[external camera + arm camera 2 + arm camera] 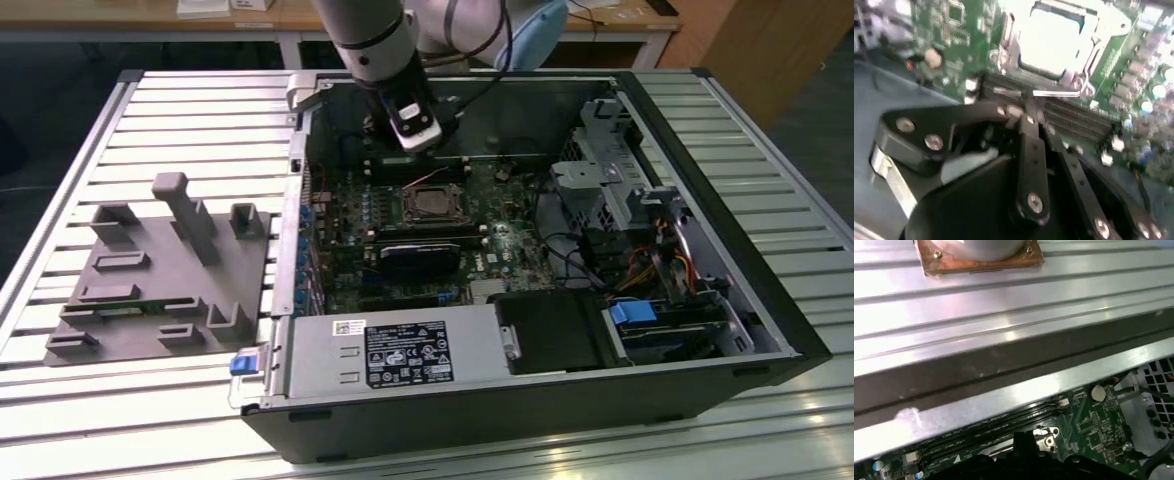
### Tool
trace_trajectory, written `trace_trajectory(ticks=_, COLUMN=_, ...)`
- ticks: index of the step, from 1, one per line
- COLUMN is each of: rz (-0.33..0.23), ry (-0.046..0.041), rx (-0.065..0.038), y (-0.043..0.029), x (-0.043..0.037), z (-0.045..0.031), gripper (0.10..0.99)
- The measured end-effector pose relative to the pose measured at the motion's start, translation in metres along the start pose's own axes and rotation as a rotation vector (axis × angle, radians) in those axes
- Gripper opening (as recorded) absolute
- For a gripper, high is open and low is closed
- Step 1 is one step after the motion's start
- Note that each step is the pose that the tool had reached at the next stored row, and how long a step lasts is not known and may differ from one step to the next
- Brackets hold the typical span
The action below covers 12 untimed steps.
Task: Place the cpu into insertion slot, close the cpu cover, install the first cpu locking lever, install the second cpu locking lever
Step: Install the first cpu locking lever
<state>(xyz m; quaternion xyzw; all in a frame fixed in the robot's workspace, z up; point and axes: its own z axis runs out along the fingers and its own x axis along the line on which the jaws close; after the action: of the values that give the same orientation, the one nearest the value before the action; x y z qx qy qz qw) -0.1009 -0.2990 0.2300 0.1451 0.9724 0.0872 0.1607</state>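
Note:
The cpu lies pale and silver-topped in the insertion slot, set in the green board inside the open computer case. The silvery cpu cover lies flat around it as a frame. A thin metal locking lever runs along the socket's side nearest my fingers. My gripper hangs inside the case just behind the socket. In the second wrist view its black fingertips meet, close beside that lever, with nothing seen between them. Whether they touch the lever is unclear. The gripper's tip also shows over the board.
A black heatsink block sits just in front of the socket, and long black memory slots lie beside it. The case wall rises close behind the gripper. A grey fixture plate rests on the slatted table at the exterior view's left.

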Motion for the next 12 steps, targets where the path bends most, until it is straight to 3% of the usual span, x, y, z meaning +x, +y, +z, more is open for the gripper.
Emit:
trace_trajectory(ticks=3, rz=0.0, ry=0.0001, rx=0.0, y=0.0024, x=-0.0032, z=-0.0103, gripper=0.102)
trace_trajectory(ticks=12, rz=0.0, ry=0.0, rx=0.0, y=0.0023, x=-0.0042, z=-0.0101, gripper=0.102)
